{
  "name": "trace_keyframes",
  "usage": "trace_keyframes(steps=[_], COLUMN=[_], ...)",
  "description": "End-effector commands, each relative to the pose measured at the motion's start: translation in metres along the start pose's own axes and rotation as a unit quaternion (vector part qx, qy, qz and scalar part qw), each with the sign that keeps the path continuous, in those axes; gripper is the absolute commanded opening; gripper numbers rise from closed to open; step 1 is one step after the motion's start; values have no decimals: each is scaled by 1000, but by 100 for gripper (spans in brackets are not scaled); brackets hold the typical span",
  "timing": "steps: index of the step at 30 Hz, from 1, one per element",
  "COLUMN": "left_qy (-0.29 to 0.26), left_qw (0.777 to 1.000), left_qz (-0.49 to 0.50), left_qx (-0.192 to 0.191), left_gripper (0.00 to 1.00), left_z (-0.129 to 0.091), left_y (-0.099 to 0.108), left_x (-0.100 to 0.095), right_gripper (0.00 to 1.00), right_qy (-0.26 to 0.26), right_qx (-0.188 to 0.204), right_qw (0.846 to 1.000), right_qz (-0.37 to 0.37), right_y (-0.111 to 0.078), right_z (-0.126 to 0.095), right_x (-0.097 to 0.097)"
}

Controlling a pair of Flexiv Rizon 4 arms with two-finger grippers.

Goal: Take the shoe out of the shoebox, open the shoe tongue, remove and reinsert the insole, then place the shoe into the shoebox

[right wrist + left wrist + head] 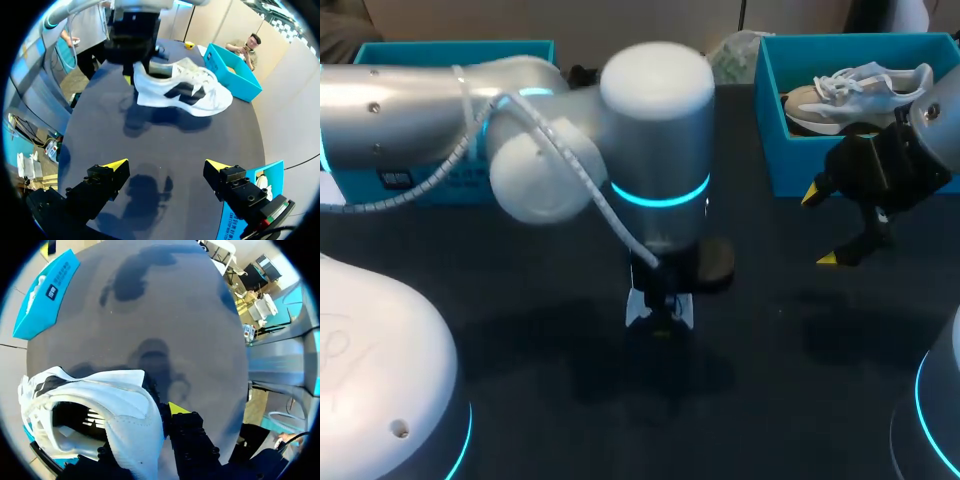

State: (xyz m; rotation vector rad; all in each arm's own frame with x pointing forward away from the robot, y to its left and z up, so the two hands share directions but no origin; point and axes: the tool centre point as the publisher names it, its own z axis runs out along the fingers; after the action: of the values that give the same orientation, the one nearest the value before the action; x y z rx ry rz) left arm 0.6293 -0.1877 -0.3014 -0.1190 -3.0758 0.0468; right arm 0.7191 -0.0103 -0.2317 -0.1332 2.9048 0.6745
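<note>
A white shoe point(185, 91) with black side markings hangs a little above the dark table, its shadow beneath it. My left gripper point(162, 412) is shut on the shoe's heel wall point(135, 425), one finger inside the opening and one outside. In the head view my left arm covers most of the shoe point(642, 306). My right gripper point(166, 165) stands open some way from the shoe's side, nothing between its fingers; it shows at the right in the head view point(822, 226). A teal shoebox point(820, 140) sits at the back right with a second pale shoe point(855, 90) inside.
Another teal box point(450, 170) lies at the back left of the table, beyond the shoe's toe point(227, 97) in the right wrist view. Bare dark tabletop point(790, 330) lies between my two grippers.
</note>
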Motion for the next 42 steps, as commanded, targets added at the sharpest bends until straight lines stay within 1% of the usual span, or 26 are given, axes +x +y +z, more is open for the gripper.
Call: trace_keyframes(steps=[1, 6, 11, 27, 28, 29, 32, 36, 42], left_qy=[3, 11, 48, 44, 34, 29, 27, 40, 44], left_qw=[1000, 1000, 998, 998, 998, 998, 998, 997, 995], left_qz=[5, 6, 26, 33, 39, 52, 60, 69, 88], left_qx=[0, 8, 21, 24, 21, 9, 4, 4, -9], left_gripper=[0, 0, 0, 0, 0, 0, 0, 0, 0], left_z=[-62, -92, -115, -116, -118, -119, -128, -139, -155], left_y=[5, 6, 6, 6, 8, 9, 18, 34, 71], left_x=[1, 2, 0, 0, 0, -1, -9, -23, -37], right_gripper=[100, 100, 100, 100, 100, 100, 100, 100, 100], right_qy=[0, 0, 0, 0, 0, 0, 0, 0, 0], right_qx=[2, 2, 2, 2, 2, 2, 2, 2, 2], right_qw=[1000, 1000, 1000, 1000, 1000, 1000, 1000, 1000, 1000], right_qz=[0, 0, 0, 0, 0, 0, 0, 0, 0], right_y=[0, 0, 0, 0, 0, 0, 0, 0, 0], right_z=[1, 1, 1, 1, 1, 1, 1, 1, 1], right_x=[0, 0, 0, 0, 0, 0, 0, 0, 0])
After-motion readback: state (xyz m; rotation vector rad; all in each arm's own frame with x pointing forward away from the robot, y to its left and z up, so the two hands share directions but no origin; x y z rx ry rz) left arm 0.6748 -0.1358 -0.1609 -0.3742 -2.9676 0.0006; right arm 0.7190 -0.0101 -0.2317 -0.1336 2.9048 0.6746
